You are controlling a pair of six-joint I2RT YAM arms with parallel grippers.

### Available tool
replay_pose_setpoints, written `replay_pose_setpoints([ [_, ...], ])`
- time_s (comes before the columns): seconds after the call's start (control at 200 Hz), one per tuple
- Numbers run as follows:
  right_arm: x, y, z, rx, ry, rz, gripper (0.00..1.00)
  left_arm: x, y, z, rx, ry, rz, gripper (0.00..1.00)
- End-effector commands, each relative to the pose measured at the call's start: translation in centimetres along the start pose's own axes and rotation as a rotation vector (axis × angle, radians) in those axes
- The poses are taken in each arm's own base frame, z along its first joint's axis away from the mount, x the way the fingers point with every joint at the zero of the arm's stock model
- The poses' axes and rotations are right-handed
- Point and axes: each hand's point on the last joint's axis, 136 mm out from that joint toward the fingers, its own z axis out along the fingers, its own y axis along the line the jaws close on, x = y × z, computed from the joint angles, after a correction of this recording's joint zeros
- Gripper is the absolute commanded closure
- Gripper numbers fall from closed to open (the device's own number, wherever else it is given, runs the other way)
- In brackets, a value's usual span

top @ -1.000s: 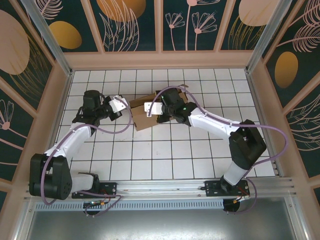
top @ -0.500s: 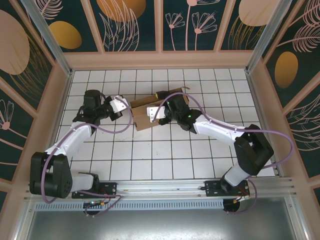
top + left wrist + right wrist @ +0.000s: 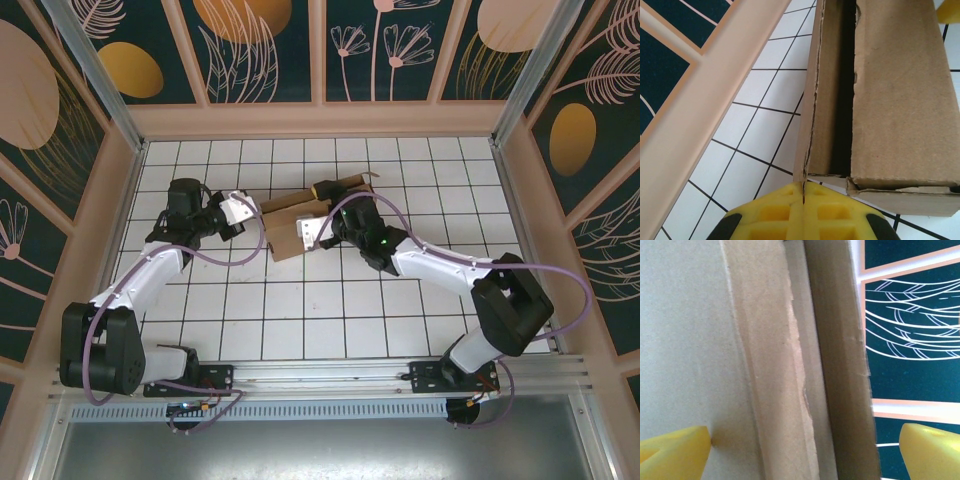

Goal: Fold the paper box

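Brown paper box (image 3: 283,240) sits on the far-centre tiles of the worktop (image 3: 300,310), partly formed: walls up, long slot along the top not closed yet. Left claw (image 3: 243,212) hasn't budged over the last second. Its wrist view shows it pinched together (image 3: 803,210) on the left end of the box's long rear wall, so that end is anchored. What changed is on the other side: the right arm (image 3: 440,262) has swung its wrist a bit right and toward the near edge, which uncovers more of the rear flap (image 3: 340,186) standing up at the back. Right claw (image 3: 306,232) is over the middle of the box with fingers spread wide. In its own view they straddle a cardboard wall (image 3: 775,365), one tip touching the panel on the left, the other well clear on the right (image 3: 802,447). Nothing gripped on that side. My read: it's lining up on the next wall or flap, not folding yet. Fold looks roughly midway. Risk is the box dragging against the left pinch if the right side pushes sideways.
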Motion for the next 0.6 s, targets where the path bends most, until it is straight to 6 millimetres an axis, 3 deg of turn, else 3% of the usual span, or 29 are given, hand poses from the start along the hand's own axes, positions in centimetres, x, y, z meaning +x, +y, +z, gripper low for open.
replay_pose_setpoints([
  [0.0,-0.8,-2.8,-0.3,0.015,-0.029,0.04,0.03,-0.1,-1.2,-0.1,0.046,0.003,0.033,1.0],
  [0.255,-0.6,-0.8,1.5,-0.222,-0.006,0.145,0.03,-0.8,-1.8,-0.7,0.053,-0.017,0.102,1.0],
  [0.43,-0.6,-0.1,2.7,-0.282,0.005,0.201,0.03,-1.6,-2.9,-1.4,0.062,-0.045,0.149,1.0],
  [0.595,-1.1,0.5,2.6,-0.314,-0.011,0.233,0.04,-1.8,-3.3,-1.6,0.053,-0.063,0.146,1.0],
])
